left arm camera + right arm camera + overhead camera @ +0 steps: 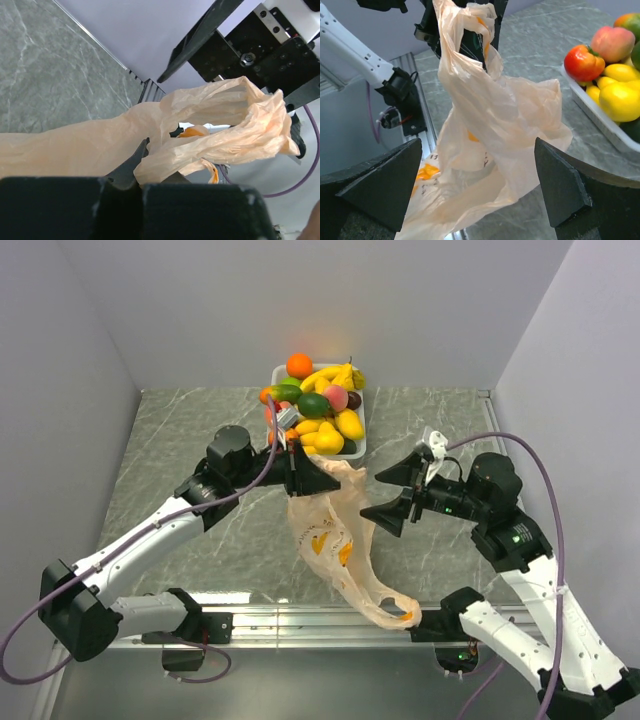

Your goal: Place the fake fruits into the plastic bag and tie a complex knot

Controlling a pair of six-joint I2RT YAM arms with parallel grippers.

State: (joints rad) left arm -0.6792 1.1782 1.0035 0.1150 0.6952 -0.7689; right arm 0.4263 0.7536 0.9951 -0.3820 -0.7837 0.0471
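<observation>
Above the counter [170, 440], the plastic bag [325, 540] hangs from our left pincer [325, 477], which pinches its rim; our right pincer [385, 495] stands spread beside it. We judge the bag light, limp and slippery: take the opposite rim. The fruits [325, 410] lie in the tray [358, 448].

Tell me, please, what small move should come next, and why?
The left gripper pinches the bag up by one edge, its mouth narrow, with the fruits in the tray; so the open right gripper should probably ease forward and grip the opposite edge.
</observation>
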